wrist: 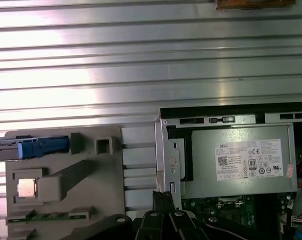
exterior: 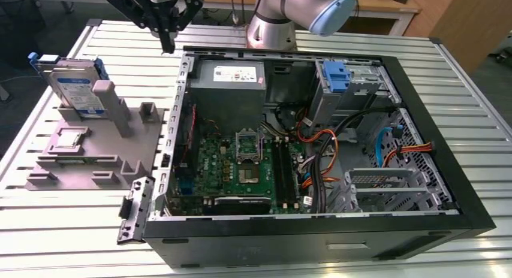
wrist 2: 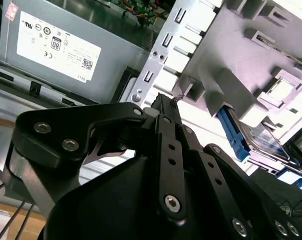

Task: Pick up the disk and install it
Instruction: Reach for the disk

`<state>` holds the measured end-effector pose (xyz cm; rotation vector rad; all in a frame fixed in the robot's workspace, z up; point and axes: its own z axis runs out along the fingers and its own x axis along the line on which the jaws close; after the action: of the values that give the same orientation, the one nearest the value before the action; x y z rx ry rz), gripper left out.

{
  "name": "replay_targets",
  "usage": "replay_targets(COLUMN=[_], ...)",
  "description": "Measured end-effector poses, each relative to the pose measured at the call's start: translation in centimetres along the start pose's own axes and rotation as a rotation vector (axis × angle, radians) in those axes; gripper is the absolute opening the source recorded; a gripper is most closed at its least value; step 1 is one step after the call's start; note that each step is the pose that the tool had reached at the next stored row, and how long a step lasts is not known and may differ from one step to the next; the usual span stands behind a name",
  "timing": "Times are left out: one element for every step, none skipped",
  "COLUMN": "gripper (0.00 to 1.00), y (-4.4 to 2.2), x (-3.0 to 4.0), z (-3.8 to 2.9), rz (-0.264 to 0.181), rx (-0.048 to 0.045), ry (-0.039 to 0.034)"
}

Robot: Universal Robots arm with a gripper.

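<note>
The disk (exterior: pixel 74 89) stands upright on its edge in a slot of a grey holder block (exterior: pixel 96 161) at the exterior view's left, its white-and-blue label facing out and its blue rails on the sides. My gripper (exterior: pixel 167 48) hangs above the table beside the case's back left corner, to the right of the disk and apart from it, shut with nothing in it. In the second wrist view the disk (wrist 2: pixel 263 141) lies beyond the gripper (wrist 2: pixel 163 100). In the first wrist view the disk (wrist: pixel 38 146) shows edge-on, away from the gripper (wrist: pixel 163 196).
An open computer case (exterior: pixel 448 188) lies on the slatted metal table (exterior: pixel 72 230). Inside are a grey power supply (exterior: pixel 228 77), a motherboard (exterior: pixel 240 164), cables and a blue bracket (exterior: pixel 337 75) in the drive bay. The holder block also carries a small chip (exterior: pixel 71 140).
</note>
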<state>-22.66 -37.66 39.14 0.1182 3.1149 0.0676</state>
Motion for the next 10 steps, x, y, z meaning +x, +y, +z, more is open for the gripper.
replay_targets(gripper=[0.1, 0.1, 0.1, 0.1, 0.1, 0.1, 0.1, 0.1, 0.1, 0.1], y=[0.06, 0.08, 0.09, 0.09, 0.1, 0.1, 0.1, 0.1, 0.11, 0.11], x=[0.09, 0.12, 0.13, 0.13, 0.13, 0.14, 0.14, 0.14, 0.17, 0.2], z=[0.0, 0.0, 0.0, 0.0, 0.0, 0.0, 0.0, 0.0, 0.0, 0.0], rz=[0.0, 0.0, 0.0, 0.0, 0.0, 0.0, 0.0, 0.0, 0.0, 0.0], rx=[0.0, 0.0, 0.0, 0.0, 0.0001, 0.0001, 0.0001, 0.0001, 0.0001, 0.0001], ry=[0.0001, 0.0, 0.0, 0.0001, 0.0001, 0.0001, 0.0001, 0.0001, 0.0001, 0.0001])
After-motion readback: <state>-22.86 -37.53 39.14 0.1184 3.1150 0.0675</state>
